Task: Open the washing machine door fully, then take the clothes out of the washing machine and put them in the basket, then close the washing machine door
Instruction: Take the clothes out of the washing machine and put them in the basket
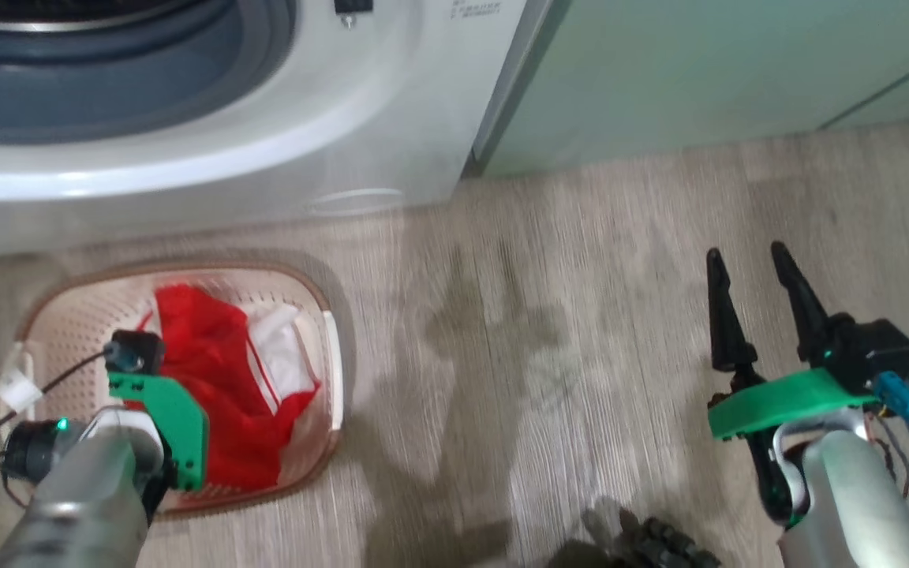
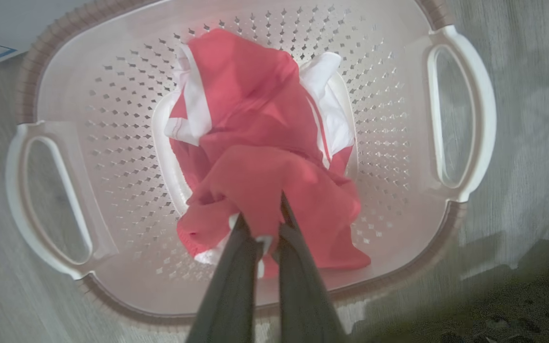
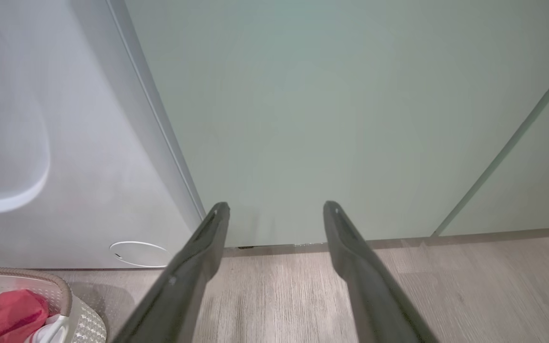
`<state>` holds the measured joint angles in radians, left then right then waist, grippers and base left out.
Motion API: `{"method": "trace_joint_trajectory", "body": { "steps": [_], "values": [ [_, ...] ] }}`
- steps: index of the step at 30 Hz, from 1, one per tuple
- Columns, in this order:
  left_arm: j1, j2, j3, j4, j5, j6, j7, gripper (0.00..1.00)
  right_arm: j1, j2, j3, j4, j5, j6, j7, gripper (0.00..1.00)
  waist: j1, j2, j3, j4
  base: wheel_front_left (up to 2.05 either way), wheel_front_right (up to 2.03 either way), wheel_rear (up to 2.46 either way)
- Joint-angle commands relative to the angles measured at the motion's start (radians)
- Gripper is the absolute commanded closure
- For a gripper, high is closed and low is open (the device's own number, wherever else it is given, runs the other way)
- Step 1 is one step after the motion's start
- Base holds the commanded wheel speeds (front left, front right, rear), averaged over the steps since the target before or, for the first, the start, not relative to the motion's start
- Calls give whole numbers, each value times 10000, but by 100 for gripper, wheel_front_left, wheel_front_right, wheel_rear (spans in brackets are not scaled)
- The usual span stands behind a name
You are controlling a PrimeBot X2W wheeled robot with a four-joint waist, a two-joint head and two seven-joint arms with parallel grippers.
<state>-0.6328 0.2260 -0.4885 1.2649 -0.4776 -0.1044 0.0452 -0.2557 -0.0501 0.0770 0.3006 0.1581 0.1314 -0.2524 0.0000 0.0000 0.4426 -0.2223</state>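
Left gripper [image 2: 261, 209]: clamped on clothes [image 2: 255, 119], low inside basket [image 2: 398, 95].
Your right gripper [image 3: 277, 209] stands apart, empty. Risk: if you lift without releasing, fabric drags out with you.

tiny print [image 1: 476, 8] on washing machine [image 1: 391, 110], unreadable

Wood-look floor [image 1: 581, 331] — basket [image 1: 68, 331] on it, nr washing machine [image 1: 391, 118], cabinets [image 1: 699, 71] alongside

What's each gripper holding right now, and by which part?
Left gripper pinches the clothes by a red fold; right gripper is open, holding nothing.
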Motion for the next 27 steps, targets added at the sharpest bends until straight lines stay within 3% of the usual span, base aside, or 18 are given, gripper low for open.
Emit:
{"method": "trace_joint_trajectory", "body": {
  "steps": [1, 3, 7, 9, 10, 14, 23, 27],
  "values": [
    [-202, 255, 352, 15, -82, 31, -60, 85, -66, -1, 134, -342, -54, -7, -94, 0, 0, 0, 488, -56, 0, 0, 0],
    [-372, 272, 479, 76, -222, 78, -129, 75, -166, -1, 186, -413, -22, -7, -94, 0, 0, 0, 786, -96, 0, 0, 0],
    [-628, 336, 642, 156, -383, 324, -364, 45, -410, -1, 352, -503, 16, -7, -94, 0, 0, 0, 1200, -155, 0, 0, 0],
    [-664, 335, 778, 182, -516, 501, -553, 9, -480, -1, 343, -526, 46, -7, -94, 0, 0, 0, 1275, -151, 0, 0, 0],
    [-665, 326, 885, 191, -611, 633, -741, 0, -494, -1, 337, -526, 53, -7, -94, 0, 0, 0, 1279, -145, 0, 0, 0],
    [-514, 226, 1131, 211, -823, 981, -1747, 0, -493, -1, 323, -468, 48, -7, -94, 0, 0, 0, 1013, -85, 0, 0, 0],
    [-273, 117, 1577, -205, -1164, 697, -3034, 0, -231, -1, 415, -134, -23, -7, -94, 0, 0, 0, -655, 384, 0, 0, 0],
    [152, 334, 2043, -1561, -1068, 709, -3063, 0, -57, -1, 503, 43, -39, -7, -94, 0, 0, 0, -1520, 552, 0, 0, 0]
  ]
}}
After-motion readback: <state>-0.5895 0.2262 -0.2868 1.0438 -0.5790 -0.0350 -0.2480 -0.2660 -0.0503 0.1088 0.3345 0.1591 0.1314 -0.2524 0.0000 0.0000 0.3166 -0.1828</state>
